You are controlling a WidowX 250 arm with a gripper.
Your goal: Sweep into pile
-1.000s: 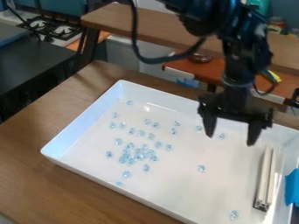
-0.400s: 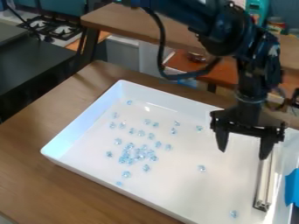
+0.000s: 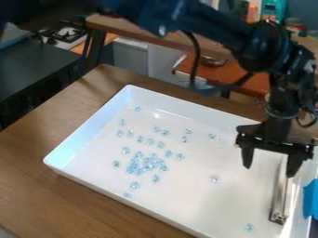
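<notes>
Camera view. One pincer [image 3: 269, 171], black, two-fingered, at the right of the view, pointing down over the right part of the tray [image 3: 82, 128]. Fingers spread wide apart; nothing gripped. Arm [image 3: 205, 21], black and jointed, entering from the upper left, with a dark cable [image 3: 194, 60] looping beneath it.

One tray, white, rectangular, with raised walls, set at a slant on a brown wooden tabletop [image 3: 37, 167].

Beads [image 3: 146, 163], small, clear to pale blue, many. The densest group lies left of the middle of the tray floor, several touching. Loose ones lie around it: some towards the far left corner, a few towards the far wall, two near the near-left wall. One single bead [image 3: 214, 179] lies apart, to the right of the group; another bead [image 3: 248, 227] lies near the near wall, to the left of the bar's near end.

One bar [image 3: 279, 197], long, narrow and pale, with a darker near end, lying along the right side of the tray. Its far end is in line with the pincer's right-hand finger in the view; whether they touch, cannot tell.

One blue piece [image 3: 310, 200], at the right edge of the view, at the tray's right wall.

Background: wooden shelf [image 3: 136, 33]; orange-brown surface [image 3: 220, 72] bearing a bowl [image 3: 213, 61]; stove [image 3: 62, 33], upper left; dark counter [image 3: 34, 76], left; teal container [image 3: 272, 9], upper right.
</notes>
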